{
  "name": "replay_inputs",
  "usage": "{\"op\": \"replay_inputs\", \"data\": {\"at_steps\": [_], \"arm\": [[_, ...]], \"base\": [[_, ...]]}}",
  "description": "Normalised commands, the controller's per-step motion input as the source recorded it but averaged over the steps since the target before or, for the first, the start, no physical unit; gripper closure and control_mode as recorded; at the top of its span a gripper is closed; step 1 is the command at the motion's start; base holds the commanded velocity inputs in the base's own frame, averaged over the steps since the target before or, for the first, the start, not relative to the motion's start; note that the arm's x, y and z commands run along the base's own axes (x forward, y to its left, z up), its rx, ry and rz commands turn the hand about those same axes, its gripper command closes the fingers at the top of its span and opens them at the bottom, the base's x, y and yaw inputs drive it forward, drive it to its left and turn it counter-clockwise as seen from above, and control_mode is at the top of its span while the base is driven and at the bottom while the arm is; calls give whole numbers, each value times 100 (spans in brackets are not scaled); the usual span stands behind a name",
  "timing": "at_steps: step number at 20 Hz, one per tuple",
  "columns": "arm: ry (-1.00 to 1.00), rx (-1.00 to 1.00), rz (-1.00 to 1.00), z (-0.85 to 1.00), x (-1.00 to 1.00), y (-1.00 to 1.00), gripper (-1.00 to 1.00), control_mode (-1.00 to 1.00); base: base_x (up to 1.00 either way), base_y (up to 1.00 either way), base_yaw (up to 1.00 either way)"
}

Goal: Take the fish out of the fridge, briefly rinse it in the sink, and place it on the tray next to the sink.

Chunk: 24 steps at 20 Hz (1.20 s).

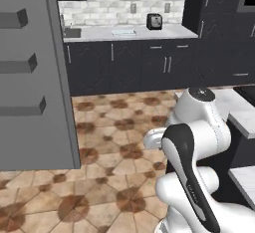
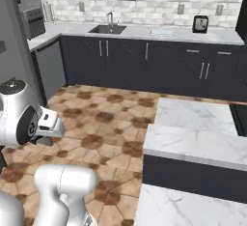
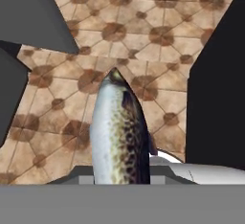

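Note:
In the hand view the fish [image 3: 117,132], silvery with a dark speckled flank, stands up from the bottom with its pointed end upward. My gripper [image 3: 119,176] is shut on its lower part, over the brown tiled floor. The open fridge door [image 1: 30,77], grey with flat door shelves, fills the left of the left base view. Far across the room, the black sink [image 2: 107,29] with its steel tap is set into the white counter. The pale tray [image 2: 161,33] lies just right of it. From the other side the sink [image 1: 72,33] and tray [image 1: 123,31] appear on the back counter.
A black toaster [image 2: 200,23] stands on the back counter right of the tray. A white marble island [image 2: 193,128] lies to my right. Black cabinets [image 1: 139,62] run under the back counter. Open tiled floor [image 1: 114,127] stretches between me and the counter.

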Motion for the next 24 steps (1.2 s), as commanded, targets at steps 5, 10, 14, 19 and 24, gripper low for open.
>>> {"op": "replay_inputs", "data": {"at_steps": [5, 10, 14, 19, 24], "arm": [[0, 0, 0, 0, 0, 0, 100, 100], [0, 0, 0, 0, 0, 0, 100, 100], [0, 0, 0, 0, 0, 0, 100, 100], [0, 0, 0, 0, 0, 0, 100, 100], [0, 0, 0, 0, 0, 0, 100, 100]], "base": [[98, -56, -1], [100, -1, -14], [100, 0, -14], [100, 0, -10], [100, 0, -7]]}}
